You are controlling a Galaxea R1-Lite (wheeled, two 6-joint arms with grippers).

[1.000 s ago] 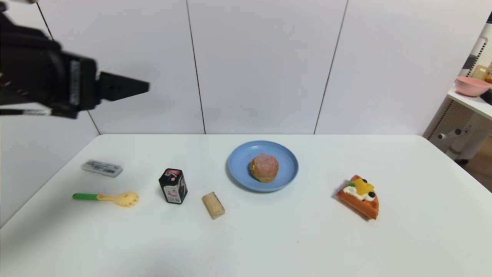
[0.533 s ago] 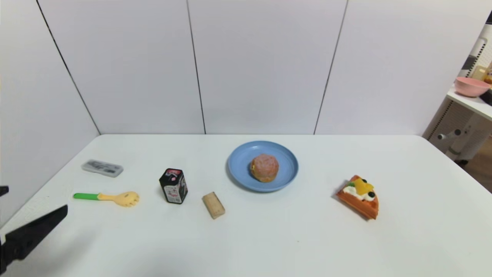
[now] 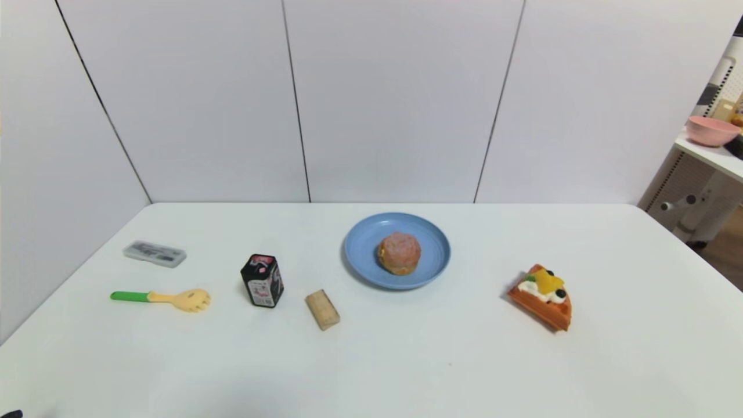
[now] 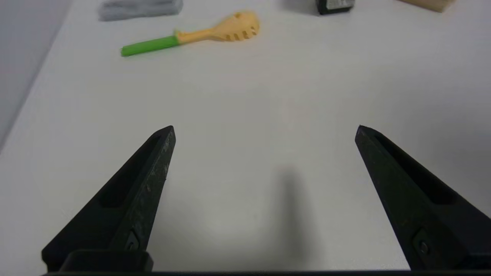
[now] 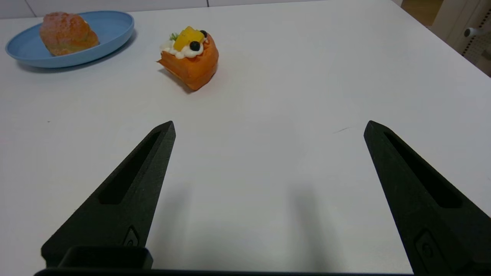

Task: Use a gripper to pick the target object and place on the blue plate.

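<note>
The golden-brown cream puff (image 3: 399,252) with its pinkish top sits in the middle of the light-blue plate (image 3: 361,255); the right wrist view shows the puff (image 5: 67,33) on the plate (image 5: 111,27) too. My left gripper (image 4: 264,130) is open over bare table at the near left, nothing between its fingers; only a dark tip (image 3: 11,414) of it shows at the head view's bottom-left corner. My right gripper (image 5: 268,126) is open above the near right of the table, empty, well short of the plate.
An orange waffle wedge with fruit (image 3: 543,296) lies right of the plate. Left of the plate are a tan cork-like block (image 3: 322,309), a black carton (image 3: 262,280), a green-handled yellow spoon (image 3: 162,298) and a grey case (image 3: 154,253). A side shelf with a pink bowl (image 3: 711,129) stands far right.
My left arm has dropped from high at the upper left down to the near-left table edge and has almost left the head view. The puff, the plate and the other objects have not moved.
</note>
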